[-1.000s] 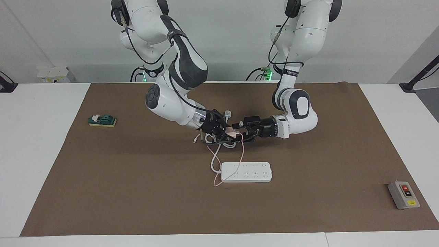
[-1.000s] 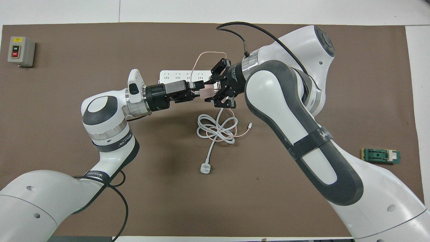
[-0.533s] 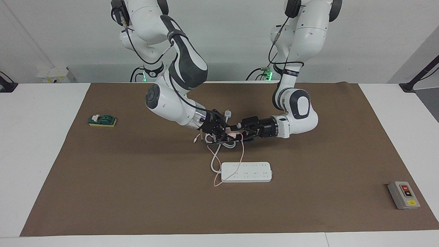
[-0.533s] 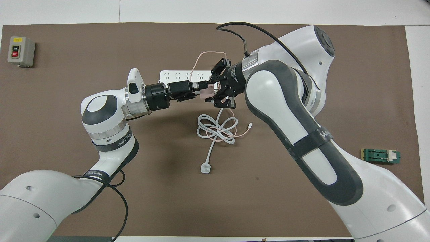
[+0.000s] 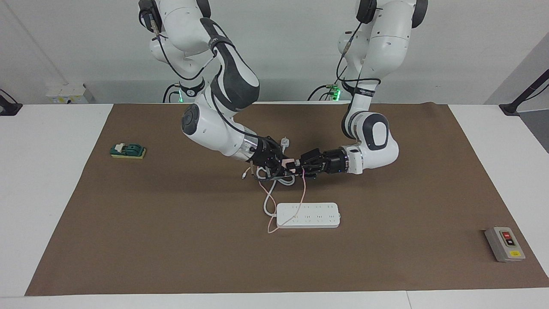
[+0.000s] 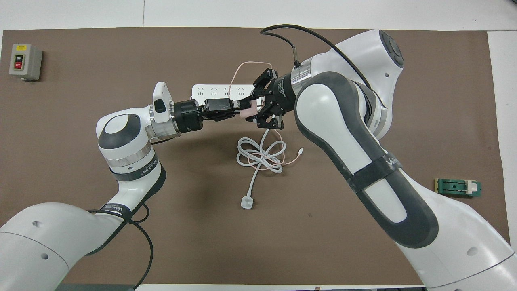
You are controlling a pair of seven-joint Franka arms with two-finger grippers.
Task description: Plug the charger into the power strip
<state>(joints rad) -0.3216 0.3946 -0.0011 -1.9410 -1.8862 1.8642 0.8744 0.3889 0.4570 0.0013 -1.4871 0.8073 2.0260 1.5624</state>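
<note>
The left gripper (image 6: 241, 107) has closed since a second ago: then it stood spread just short of the charger (image 6: 248, 110), now its fingers are clamped on it, and the arm has drawn back very slightly from the right gripper (image 6: 253, 108). The right gripper is at the charger too, meeting the left head-on; whether its fingers grip it or have slackened cannot be told. The charger hangs in the air between the two, over the mat (image 5: 171, 240) just nearer the robots than the strip (image 5: 308, 215), unplugged. Its pink cable (image 5: 303, 189) drops to the mat and loops past the strip's end.

Under the grippers lies a tangle of thick white cord (image 6: 258, 155) running to a white plug (image 6: 246, 202) nearer the robots. A grey button box (image 6: 25, 61) sits at the left arm's end of the mat, its red button reading "OFF". A green switch block (image 6: 457, 187) lies at the right arm's end. The right forearm's band lettering is too small to read.
</note>
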